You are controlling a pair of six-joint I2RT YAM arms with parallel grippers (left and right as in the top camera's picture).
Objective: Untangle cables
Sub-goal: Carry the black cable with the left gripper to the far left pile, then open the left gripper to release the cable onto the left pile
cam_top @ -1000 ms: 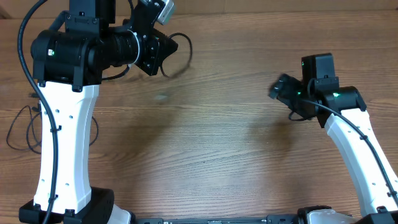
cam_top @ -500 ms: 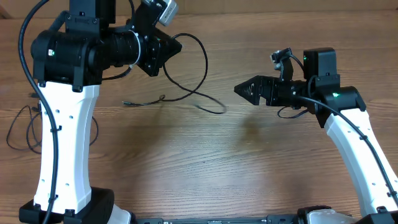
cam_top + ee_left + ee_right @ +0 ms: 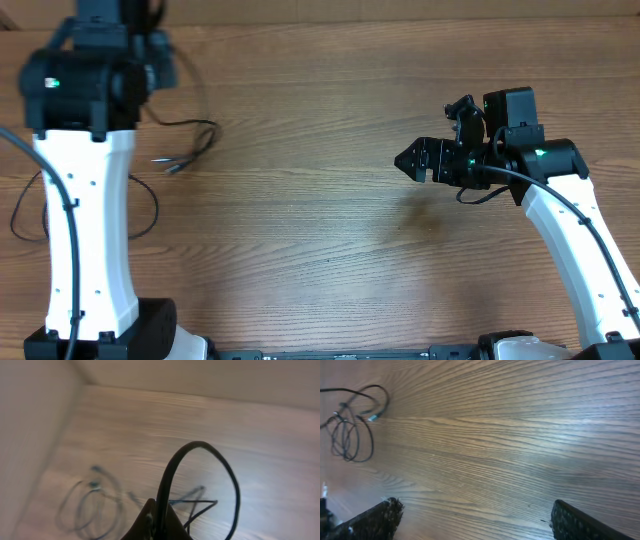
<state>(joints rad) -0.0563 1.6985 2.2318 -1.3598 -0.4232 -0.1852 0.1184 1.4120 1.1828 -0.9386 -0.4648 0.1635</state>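
Left gripper [image 3: 159,524], jaws closed, pinched one looped cable [image 3: 168,472] whose ends trailed over the table [image 3: 300,250] near the other cables [image 3: 28,208] at far left, while the right gripper [image 3: 408,160] hovered wide open and empty.

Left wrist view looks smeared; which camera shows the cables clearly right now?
Left wrist: motion-blurred, only the held cable loop reads. Right wrist: sharp, cable bundle clear, soft glare on table. Overhead: left arm and held cable motion-blurred, rest sharp, evenly lit.
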